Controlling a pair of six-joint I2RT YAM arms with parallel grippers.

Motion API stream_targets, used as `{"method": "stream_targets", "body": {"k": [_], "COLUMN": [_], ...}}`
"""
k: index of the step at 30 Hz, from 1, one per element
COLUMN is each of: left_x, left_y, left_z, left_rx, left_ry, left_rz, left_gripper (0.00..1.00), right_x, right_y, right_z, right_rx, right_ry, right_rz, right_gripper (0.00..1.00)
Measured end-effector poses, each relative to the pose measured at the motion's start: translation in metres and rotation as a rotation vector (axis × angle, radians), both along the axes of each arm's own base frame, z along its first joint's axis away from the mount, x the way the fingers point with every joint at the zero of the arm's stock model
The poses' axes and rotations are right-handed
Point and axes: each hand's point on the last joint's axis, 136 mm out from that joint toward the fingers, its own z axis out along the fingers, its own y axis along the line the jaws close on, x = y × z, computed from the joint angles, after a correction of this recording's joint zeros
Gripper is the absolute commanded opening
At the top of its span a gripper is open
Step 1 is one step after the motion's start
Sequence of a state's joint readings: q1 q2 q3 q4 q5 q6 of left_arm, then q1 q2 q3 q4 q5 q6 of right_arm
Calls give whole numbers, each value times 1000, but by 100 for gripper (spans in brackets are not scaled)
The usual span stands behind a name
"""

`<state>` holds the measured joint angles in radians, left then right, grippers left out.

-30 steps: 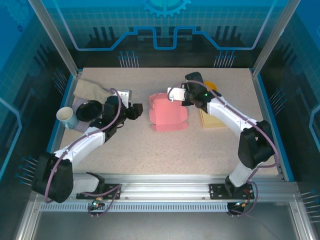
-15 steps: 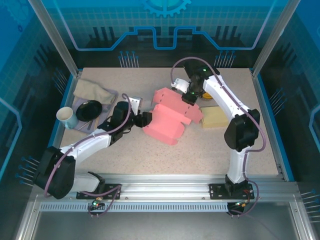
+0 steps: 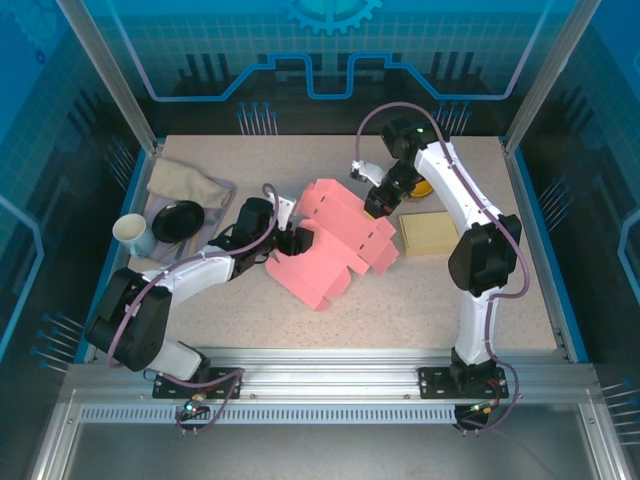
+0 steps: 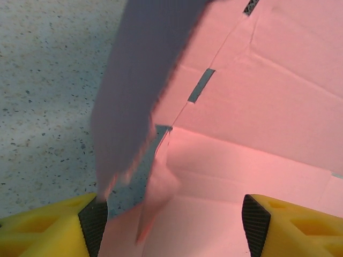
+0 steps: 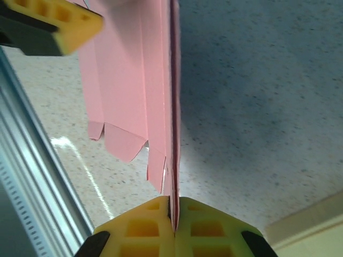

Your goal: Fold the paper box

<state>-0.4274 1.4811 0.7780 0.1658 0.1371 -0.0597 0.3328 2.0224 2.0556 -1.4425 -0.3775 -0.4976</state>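
The pink paper box [image 3: 335,245] hangs unfolded above the middle of the table, its flaps and tabs spread out. My right gripper [image 3: 378,203] is shut on the box's far right edge [image 5: 174,176], the thin card pinched between the yellow fingers [image 5: 144,227] and held up off the table. My left gripper [image 3: 297,240] is at the box's left side with its jaws open. In the left wrist view the pink panels [image 4: 252,123] lie between and beyond the two yellow fingers [image 4: 289,230], and a blurred flap [image 4: 134,80] hangs in front.
A beige cloth [image 3: 185,183], a black bowl [image 3: 180,218] and a white cup [image 3: 133,235] sit at the left side. A tan block [image 3: 428,232] lies right of the box, with an orange thing [image 3: 420,187] behind it. Metal rail [image 3: 330,360] along the near edge.
The right gripper has moved the box's edge and the folded box has opened out into a spread sheet. The left gripper has moved right, up against the box.
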Motion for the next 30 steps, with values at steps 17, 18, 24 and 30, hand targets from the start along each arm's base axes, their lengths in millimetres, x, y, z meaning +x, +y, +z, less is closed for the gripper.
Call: {"method": "stream_targets", "body": {"k": [17, 18, 24, 30], "left_x": [3, 2, -6, -20], "left_y": [-1, -1, -7, -18], "left_z": [18, 21, 36, 38], "left_rx": [-24, -27, -61, -103], "left_ry": [-33, -38, -54, -8], "left_rz": [-55, -58, -94, -163], "left_gripper": [17, 17, 9, 14], "right_x": [4, 5, 16, 19], "right_y": [-9, -10, -23, -29], "right_z": [1, 0, -4, -5], "right_rx": [59, 53, -21, -119], "right_ry": [46, 39, -39, -137], "right_rz": [-34, -37, -47, -10], "right_gripper": [0, 0, 0, 0]}}
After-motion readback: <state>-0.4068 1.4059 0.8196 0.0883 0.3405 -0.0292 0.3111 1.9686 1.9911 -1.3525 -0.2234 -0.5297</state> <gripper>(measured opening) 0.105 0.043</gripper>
